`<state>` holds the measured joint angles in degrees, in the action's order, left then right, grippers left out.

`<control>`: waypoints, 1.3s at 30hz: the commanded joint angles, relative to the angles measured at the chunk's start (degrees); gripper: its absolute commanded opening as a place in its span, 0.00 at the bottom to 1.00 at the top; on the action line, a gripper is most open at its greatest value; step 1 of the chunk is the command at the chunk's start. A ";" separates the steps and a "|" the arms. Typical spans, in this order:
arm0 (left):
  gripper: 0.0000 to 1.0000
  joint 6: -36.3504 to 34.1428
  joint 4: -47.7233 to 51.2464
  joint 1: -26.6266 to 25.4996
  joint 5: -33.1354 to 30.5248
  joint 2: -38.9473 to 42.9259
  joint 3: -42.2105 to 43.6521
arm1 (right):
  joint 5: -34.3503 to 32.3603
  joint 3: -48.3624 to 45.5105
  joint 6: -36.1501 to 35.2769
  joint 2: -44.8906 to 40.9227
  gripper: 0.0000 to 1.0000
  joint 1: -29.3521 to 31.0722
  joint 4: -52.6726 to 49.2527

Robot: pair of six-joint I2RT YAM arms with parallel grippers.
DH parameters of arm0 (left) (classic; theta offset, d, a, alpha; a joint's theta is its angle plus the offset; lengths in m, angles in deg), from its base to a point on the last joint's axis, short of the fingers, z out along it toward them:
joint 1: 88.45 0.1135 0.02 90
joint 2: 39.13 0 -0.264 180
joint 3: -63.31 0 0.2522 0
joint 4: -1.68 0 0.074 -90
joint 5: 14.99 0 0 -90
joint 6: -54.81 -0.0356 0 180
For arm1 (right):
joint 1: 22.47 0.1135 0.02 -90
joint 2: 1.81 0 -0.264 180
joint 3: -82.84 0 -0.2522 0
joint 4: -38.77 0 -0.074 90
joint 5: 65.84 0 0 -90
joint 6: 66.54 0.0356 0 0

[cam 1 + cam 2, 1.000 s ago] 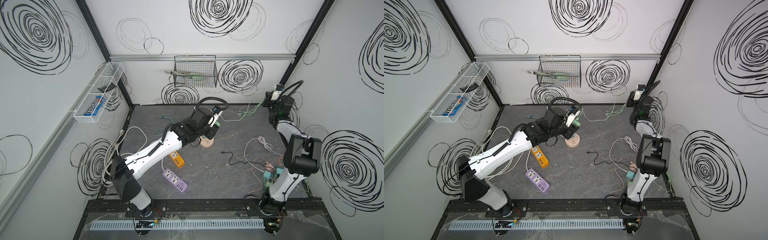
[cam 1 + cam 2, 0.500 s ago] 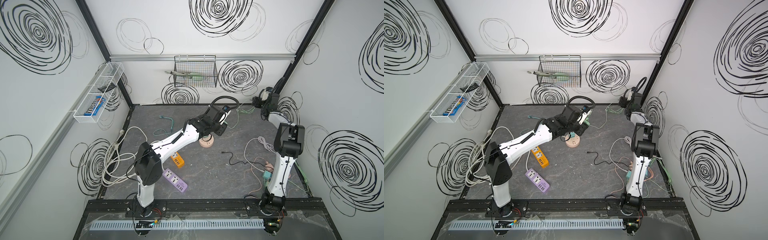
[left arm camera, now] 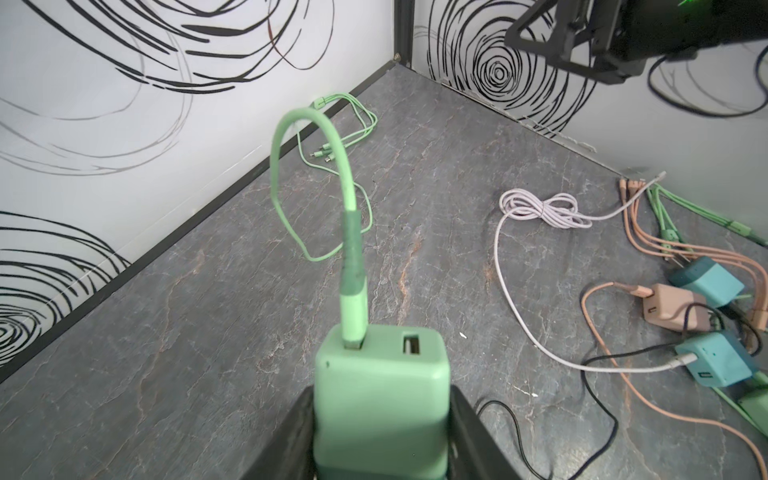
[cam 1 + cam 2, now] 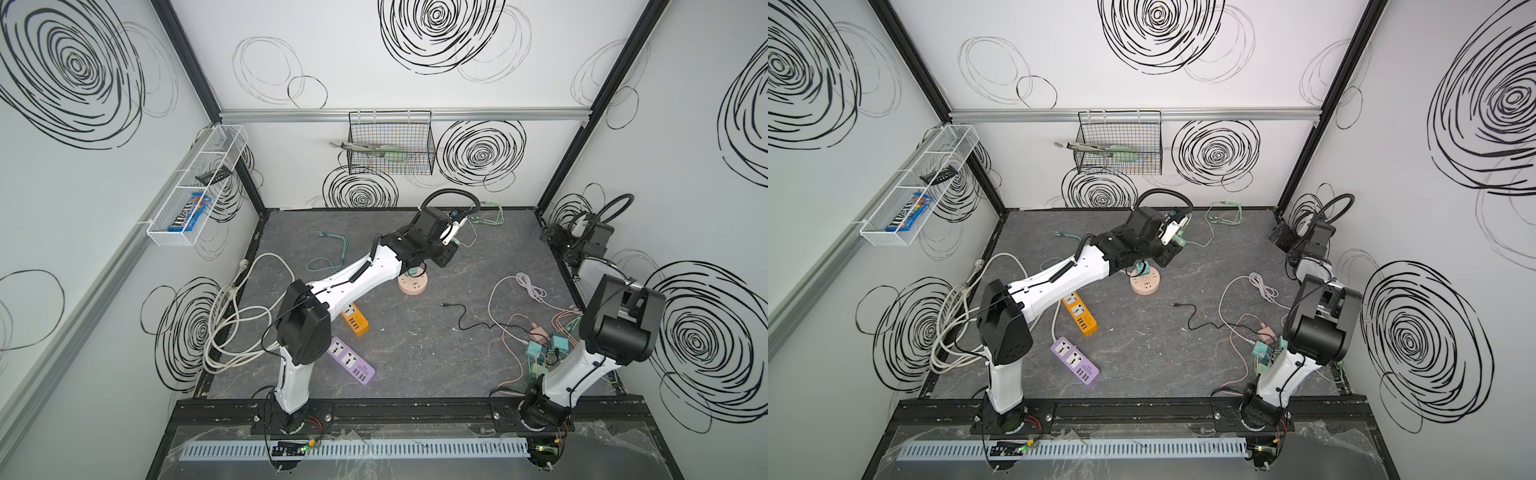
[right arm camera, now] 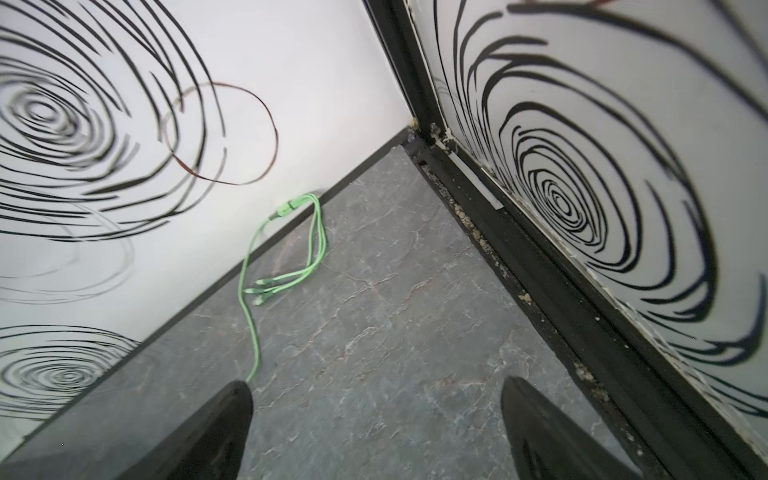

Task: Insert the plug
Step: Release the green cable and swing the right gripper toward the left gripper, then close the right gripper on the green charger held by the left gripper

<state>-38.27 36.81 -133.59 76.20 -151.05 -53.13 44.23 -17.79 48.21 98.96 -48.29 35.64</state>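
Note:
The plug is a pale green charger block with a green cable in one of its two USB ports. My left gripper is shut on it, a black finger on each side. In both top views that gripper hangs just behind and to the right of a round pink socket puck. A small teal plug stands on the puck. My right gripper is open and holds nothing, in the far right corner by the wall.
An orange power strip and a purple one lie under the left arm. Chargers and tangled cables pile up at the right front, with a black lead and a lilac cable nearby. White cable coils line the left edge.
The right gripper went from shut to wide open and dropped lower along the right wall. The left gripper, still on the plug, shifted slightly right while its elbow swung right.

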 commanded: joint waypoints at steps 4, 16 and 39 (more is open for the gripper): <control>0.00 -7.99 -8.43 0.39 5.65 4.73 5.06 | 16.42 -3.67 10.49 -3.63 0.97 0.37 5.40; 0.00 -25.60 -15.07 -0.12 10.72 9.05 14.41 | 24.30 -14.81 13.95 -17.48 0.97 4.58 5.37; 0.00 -50.50 -36.66 -0.21 6.57 12.33 30.13 | 26.39 -30.26 6.84 -43.32 0.95 27.95 1.58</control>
<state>-83.33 8.26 -132.46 85.34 -141.61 -25.22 69.87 -48.66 59.38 55.53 -22.30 39.18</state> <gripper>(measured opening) 0.461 0.947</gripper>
